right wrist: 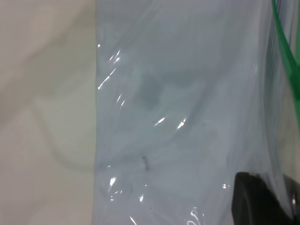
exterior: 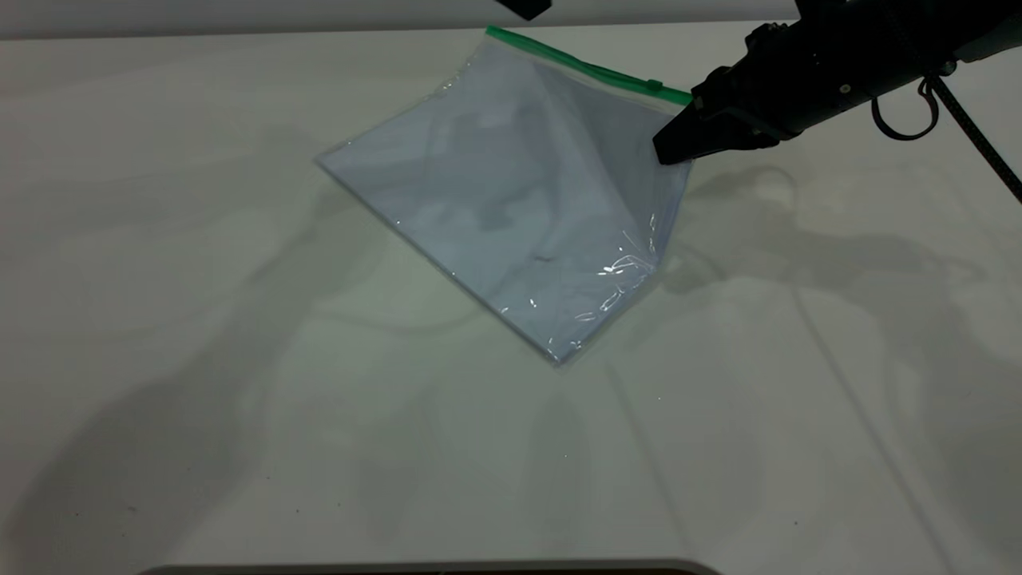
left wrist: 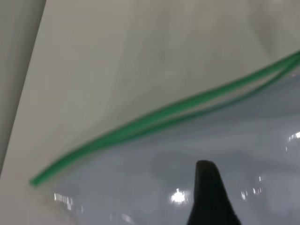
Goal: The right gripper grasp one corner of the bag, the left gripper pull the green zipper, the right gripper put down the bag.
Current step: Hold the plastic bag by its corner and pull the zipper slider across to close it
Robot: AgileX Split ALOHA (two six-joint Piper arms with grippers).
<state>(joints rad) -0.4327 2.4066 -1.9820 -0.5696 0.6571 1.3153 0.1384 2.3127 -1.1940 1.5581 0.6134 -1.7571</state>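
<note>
The right gripper (exterior: 675, 148) pinches the upper right corner of the bag (exterior: 511, 200), holding that corner lifted off the pale worktop (exterior: 200, 359) while the opposite long edge rests on the surface, so the clear pouch stands tented at a slant. The green zipper (exterior: 587, 65) runs along the raised top edge from the far corner down to the gripper, its small slider tab (exterior: 655, 83) sitting just beside the clamped corner. In the left wrist view the zipper's two strips (left wrist: 154, 119) look slightly parted along the middle, and one dark fingertip (left wrist: 211, 192) shows over the plastic. The left gripper (exterior: 523, 6) shows only as a dark tip at the upper edge of the exterior view, above and near the zipper's far end, apart from it; whether its fingers are apart cannot be told. Bare worktop lies broad on the left and front of the bag, crossed only by shadows.
</note>
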